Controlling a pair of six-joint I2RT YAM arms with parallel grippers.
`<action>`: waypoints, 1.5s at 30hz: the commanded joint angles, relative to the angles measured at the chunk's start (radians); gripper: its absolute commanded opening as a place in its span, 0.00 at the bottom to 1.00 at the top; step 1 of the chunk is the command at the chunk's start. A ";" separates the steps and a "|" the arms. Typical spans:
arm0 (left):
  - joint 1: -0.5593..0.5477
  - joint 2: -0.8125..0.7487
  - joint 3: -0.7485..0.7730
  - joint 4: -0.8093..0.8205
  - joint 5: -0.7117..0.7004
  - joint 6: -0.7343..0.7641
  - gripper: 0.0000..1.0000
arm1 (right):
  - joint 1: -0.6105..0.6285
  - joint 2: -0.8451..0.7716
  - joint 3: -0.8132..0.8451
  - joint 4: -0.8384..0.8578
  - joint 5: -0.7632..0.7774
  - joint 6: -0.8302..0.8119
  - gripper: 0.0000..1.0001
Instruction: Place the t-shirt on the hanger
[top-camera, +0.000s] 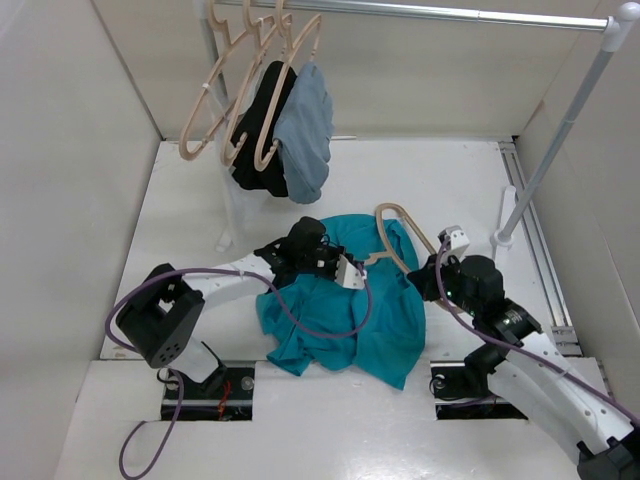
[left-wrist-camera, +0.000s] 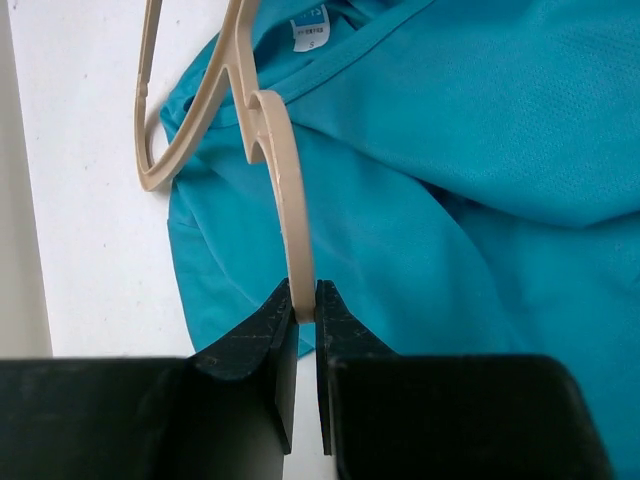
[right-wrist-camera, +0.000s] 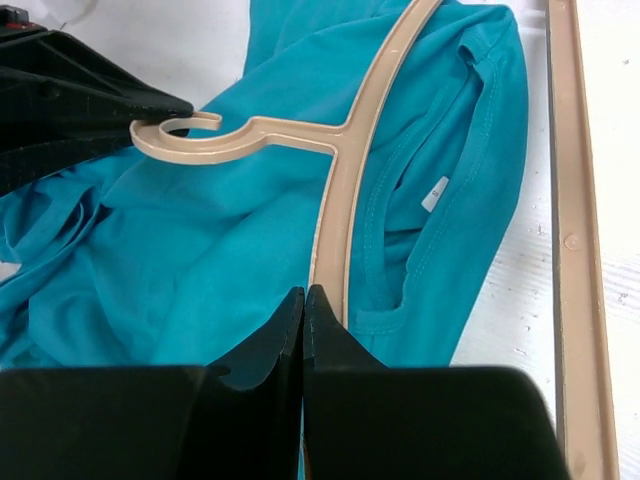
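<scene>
The left gripper (left-wrist-camera: 303, 303) is clamped narrow on the hook tip of the hanger (left-wrist-camera: 287, 195), which reaches away from it across the t-shirt (left-wrist-camera: 480, 200) crumpled under both hands. The right gripper (right-wrist-camera: 304, 300) is pressed shut just short of the hanger's arm, beside the collar (right-wrist-camera: 378, 215); whether it pinches cloth, I cannot tell. Threading looks not yet begun: next, the collar must be lifted so an arm can slide inside.

t-shirt (top-camera: 390, 320): is lying on the table (top-camera: 200, 200), in its middle.
hanger (top-camera: 408, 232): is held by its hook in the left gripper, over the t-shirt's far right part, hook pointing left.
spare hangers (top-camera: 230, 100), garments (top-camera: 290, 130): are hanging from the rail (top-camera: 450, 12) behind, far left.
</scene>
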 joint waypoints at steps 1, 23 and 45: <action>0.001 -0.013 0.016 0.018 0.001 -0.023 0.00 | -0.002 0.005 0.002 0.048 -0.031 -0.002 0.00; 0.001 -0.125 0.168 -0.272 -0.036 -0.043 0.00 | 0.093 0.697 0.560 -0.303 0.237 -0.442 0.97; 0.001 -0.259 0.291 -0.101 -0.181 -0.549 1.00 | 0.057 0.450 0.534 -0.302 0.097 -0.311 0.00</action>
